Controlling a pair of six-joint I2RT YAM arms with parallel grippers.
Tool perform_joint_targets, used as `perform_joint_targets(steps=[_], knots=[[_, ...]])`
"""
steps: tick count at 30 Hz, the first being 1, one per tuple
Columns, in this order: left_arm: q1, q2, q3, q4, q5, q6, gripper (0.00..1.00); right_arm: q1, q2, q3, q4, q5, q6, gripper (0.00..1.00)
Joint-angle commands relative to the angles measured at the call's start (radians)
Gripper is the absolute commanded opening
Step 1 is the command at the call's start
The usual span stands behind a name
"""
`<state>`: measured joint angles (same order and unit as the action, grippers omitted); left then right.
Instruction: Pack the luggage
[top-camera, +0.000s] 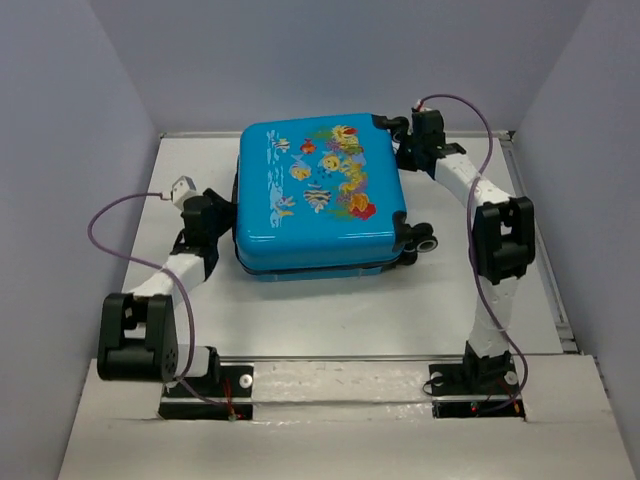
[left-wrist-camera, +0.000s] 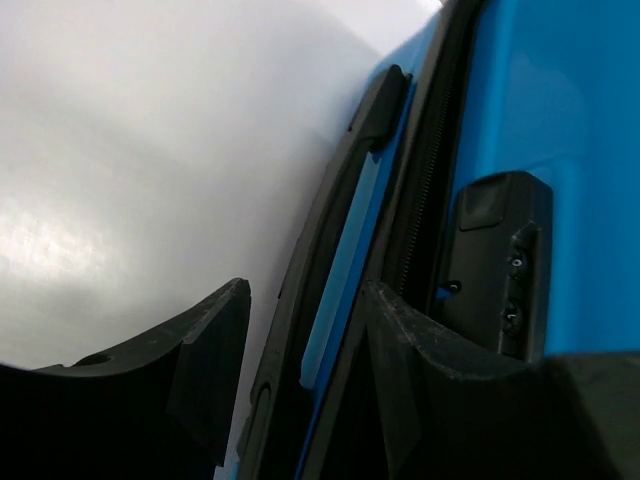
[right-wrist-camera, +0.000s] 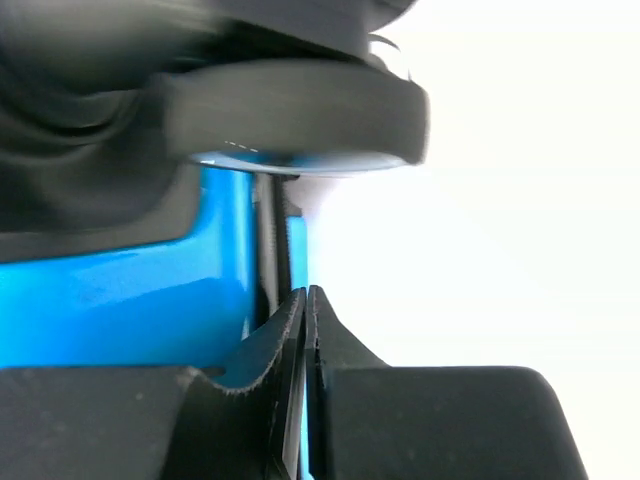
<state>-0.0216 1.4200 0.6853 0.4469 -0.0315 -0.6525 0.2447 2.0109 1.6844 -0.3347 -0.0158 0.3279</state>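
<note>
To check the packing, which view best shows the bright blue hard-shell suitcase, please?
Top external: the whole bright blue hard-shell suitcase lies flat, fish print up. Wrist views show only close-ups of its edge.

My left pincer (left-wrist-camera: 305, 325) is open wide. My right pincer (right-wrist-camera: 305, 315) looks squeezed shut, with that arm reaching far out.

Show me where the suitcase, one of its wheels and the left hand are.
suitcase (top-camera: 320, 195), top external view, middle of the printed face.
wheel (top-camera: 427, 243), top external view, the near right corner wheel.
left hand (left-wrist-camera: 305, 300), left wrist view, midway between its fingertips.
</note>
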Motion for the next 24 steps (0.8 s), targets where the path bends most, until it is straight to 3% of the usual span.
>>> perform_joint_targets(steps=[1, 4, 7, 8, 12, 17, 20, 22, 23, 24], knots=[[-0.300, -0.232, -0.164, -0.033, 0.042, -0.064, 0.61, 0.113, 0.130, 0.292, 0.073, -0.403, 0.143, 0.14], [-0.377, -0.324, -0.246, -0.080, -0.042, -0.091, 0.61, 0.113, 0.238, 0.453, 0.005, -0.475, 0.181, 0.21], [-0.445, -0.462, -0.286, -0.158, -0.117, -0.113, 0.61, 0.113, 0.305, 0.641, -0.058, -0.518, 0.189, 0.40], [-0.449, -0.530, -0.288, -0.183, -0.129, -0.107, 0.61, 0.113, 0.310, 0.700, -0.082, -0.515, 0.186, 0.54], [-0.451, -0.666, -0.245, -0.304, -0.195, -0.049, 0.64, 0.090, 0.250, 0.703, -0.087, -0.486, 0.169, 0.84], [-0.449, -0.716, -0.123, -0.389, -0.268, 0.031, 0.70, 0.039, 0.117, 0.638, -0.093, -0.371, 0.119, 0.99], [-0.449, -0.728, -0.060, -0.418, -0.306, 0.045, 0.78, 0.027, 0.005, 0.574, -0.122, -0.282, 0.047, 0.95], [-0.451, -0.745, -0.037, -0.439, -0.332, 0.047, 0.78, 0.027, -0.075, 0.484, -0.124, -0.216, 0.011, 0.79], [-0.451, -0.759, -0.021, -0.468, -0.362, 0.047, 0.78, 0.027, -0.178, 0.348, -0.119, -0.190, -0.007, 0.41], [-0.451, -0.794, -0.020, -0.479, -0.370, 0.048, 0.74, 0.027, -0.237, 0.262, -0.090, -0.134, -0.006, 0.20]])
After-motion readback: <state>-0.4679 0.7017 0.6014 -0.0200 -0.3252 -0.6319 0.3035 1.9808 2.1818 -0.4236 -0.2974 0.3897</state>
